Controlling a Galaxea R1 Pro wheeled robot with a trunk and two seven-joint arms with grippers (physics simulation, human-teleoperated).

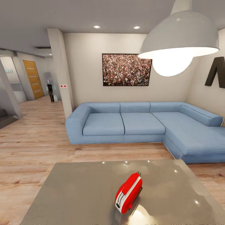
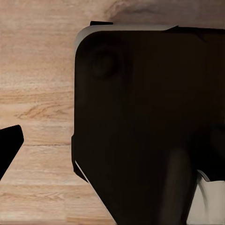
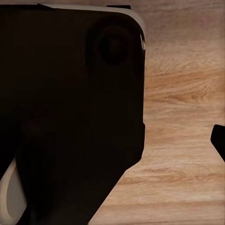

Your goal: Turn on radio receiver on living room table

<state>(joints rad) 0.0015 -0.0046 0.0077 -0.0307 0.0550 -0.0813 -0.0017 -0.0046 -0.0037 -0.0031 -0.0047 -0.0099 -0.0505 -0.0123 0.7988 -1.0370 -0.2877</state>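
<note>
The radio receiver (image 1: 128, 193) is a small red rounded box with a white-grey side band. It stands tilted on the table (image 1: 78, 193), right of the middle of the glossy grey top and near its front. The living room lies beyond it. In the left wrist view, one dark fingertip (image 2: 9, 145) pokes in over the wood floor (image 2: 37, 84), beside a large dark part of the robot's body (image 2: 150, 126). The right wrist view has a similar dark fingertip (image 3: 219, 140) at its edge, next to the dark body (image 3: 70, 108). I cannot tell how either pair of jaws stands.
A blue L-shaped sofa (image 1: 131, 123) stands behind the table, under a crowd photo (image 1: 126, 69). A white dome pendant lamp (image 1: 179, 40) hangs at the upper right. Light wood floor (image 1: 34, 131) runs left toward a hallway with a wooden door (image 1: 33, 78).
</note>
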